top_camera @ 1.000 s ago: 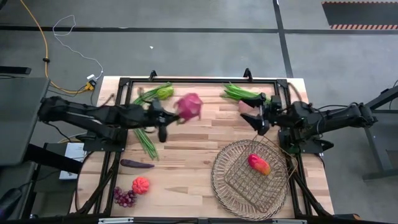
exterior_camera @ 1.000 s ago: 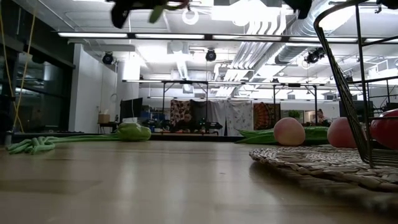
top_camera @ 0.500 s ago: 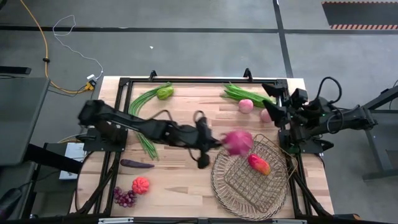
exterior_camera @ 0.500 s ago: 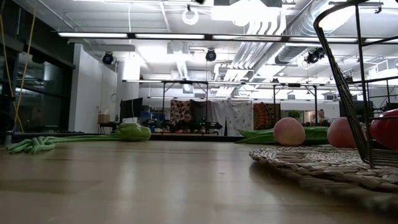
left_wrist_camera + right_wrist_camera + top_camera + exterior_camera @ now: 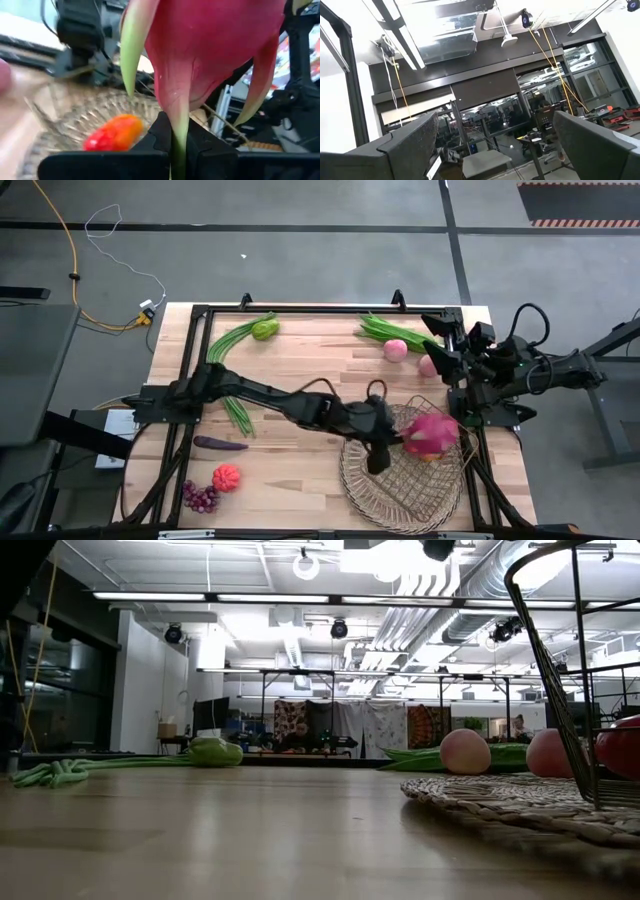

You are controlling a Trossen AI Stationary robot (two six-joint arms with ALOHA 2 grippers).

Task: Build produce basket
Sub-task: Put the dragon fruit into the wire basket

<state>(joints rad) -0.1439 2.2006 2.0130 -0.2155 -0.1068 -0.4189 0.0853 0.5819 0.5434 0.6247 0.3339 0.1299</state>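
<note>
The tan lattice basket [image 5: 400, 480] sits at the table's near right; its woven rim [image 5: 520, 802] shows in the low view. My left arm reaches across the table, and my left gripper [image 5: 412, 438] is shut on the pink dragon fruit [image 5: 432, 432], which is above the basket. A red pepper [image 5: 112, 132] lies inside the basket, below the fruit. My right gripper [image 5: 441, 346] is open, raised near the far right corner and pointing up at the ceiling [image 5: 495, 145]. My left gripper pinches the dragon fruit between its two fingers [image 5: 159, 134], with a green scale [image 5: 179, 131] running down between them. The fruit is lifted clear above the basket. The fruit itself fills the upper middle of the left wrist view.
Two peaches [image 5: 395, 350] [image 5: 428, 365] and a bean bunch [image 5: 385, 330] lie at the far right. A green pepper [image 5: 264, 329] and long beans [image 5: 237, 410] lie far left. Eggplant [image 5: 220, 444], pumpkin [image 5: 226, 477] and grapes [image 5: 200, 497] sit near left.
My left arm has carried the dragon fruit from the far left-middle of the table rightward and toward the near edge, until it is over the basket. My right gripper has drawn back from beside the peaches toward the right edge and tipped upward.
</note>
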